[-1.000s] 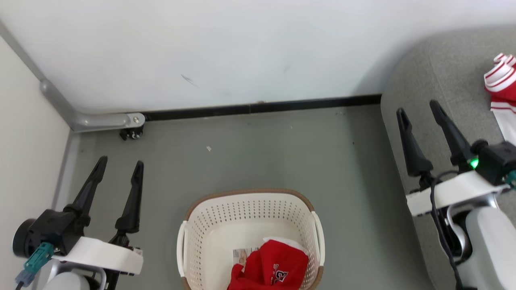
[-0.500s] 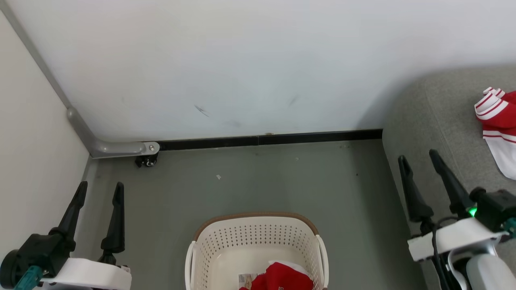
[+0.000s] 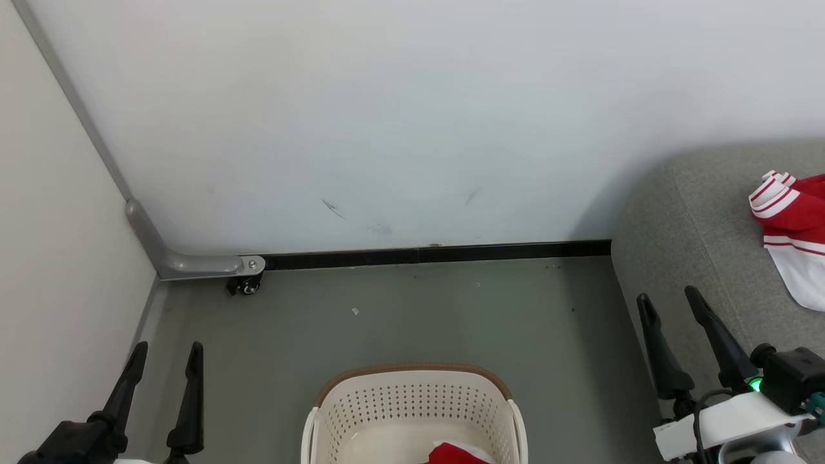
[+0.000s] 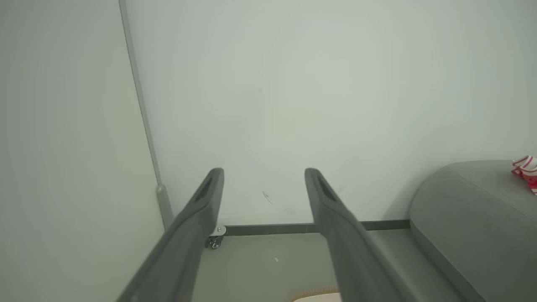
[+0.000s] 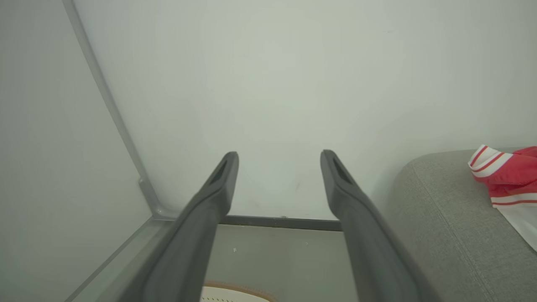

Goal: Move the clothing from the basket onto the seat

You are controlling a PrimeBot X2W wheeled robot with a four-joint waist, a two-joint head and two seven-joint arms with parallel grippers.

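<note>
Hovering at the lower left of the head view, the left gripper [image 3: 169, 351] has its two dark fingers spread wide with nothing between them, above the grey floor [image 3: 419, 309] and close to the pale side wall [image 3: 58, 258]. Between the two arms, nearest the robot, the basket [image 3: 412, 372] sits on the floor, cream with perforated walls and a brown rim. Its far half is in the head view, and a scrap of red garment [image 3: 456, 454] shows inside it at the picture's bottom edge, toward the right half of the basket. At the lower right, the right gripper [image 3: 668, 298] is likewise spread wide and empty, its fingers seen against the rounded left edge of the seat [image 3: 696, 258], with a green light glowing on its wrist. Farther along the grey sofa cushion, well apart from those fingers, a red-and-white jersey [image 3: 796, 219] lies crumpled, its striped trim turned toward the wall. Beyond the basket, a small caster [image 3: 245, 287] stands under a grey metal bracket [image 3: 193, 264] in the corner. A black baseboard [image 3: 438, 253] runs from there to the sofa, below the white back wall [image 3: 387, 129] with a few faint scuffs.
</note>
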